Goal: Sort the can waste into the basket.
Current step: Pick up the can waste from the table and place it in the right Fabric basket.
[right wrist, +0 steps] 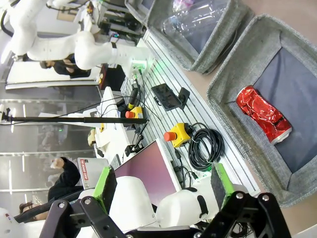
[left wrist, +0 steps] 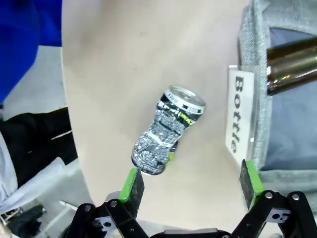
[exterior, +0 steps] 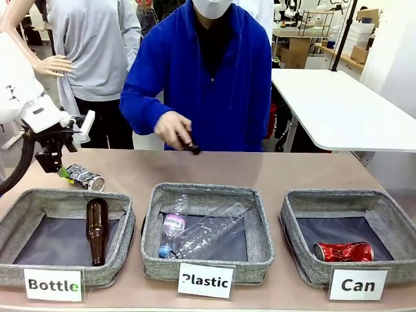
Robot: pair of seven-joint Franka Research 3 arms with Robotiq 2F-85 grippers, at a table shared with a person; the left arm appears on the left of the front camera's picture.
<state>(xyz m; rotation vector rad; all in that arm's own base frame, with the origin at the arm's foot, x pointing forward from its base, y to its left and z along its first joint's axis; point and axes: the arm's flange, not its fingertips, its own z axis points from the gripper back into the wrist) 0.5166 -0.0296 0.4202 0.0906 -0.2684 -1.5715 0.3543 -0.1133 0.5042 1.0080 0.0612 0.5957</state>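
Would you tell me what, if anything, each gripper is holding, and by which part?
Nothing: the left gripper hangs open near the silver can lying on the table, and the right gripper is open and empty.

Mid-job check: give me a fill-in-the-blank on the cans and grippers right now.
The red can lies in the basket marked ____.
The silver can lies on the ____, behind the Bottle basket.
The left gripper near it has its jaws ____.
The person's hand holds a brown ____.
Missing: Can; table; open; bottle.

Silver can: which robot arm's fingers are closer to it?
Left. The left fingers hover open right at the silver can; the right fingers hang far off, near the Can basket.
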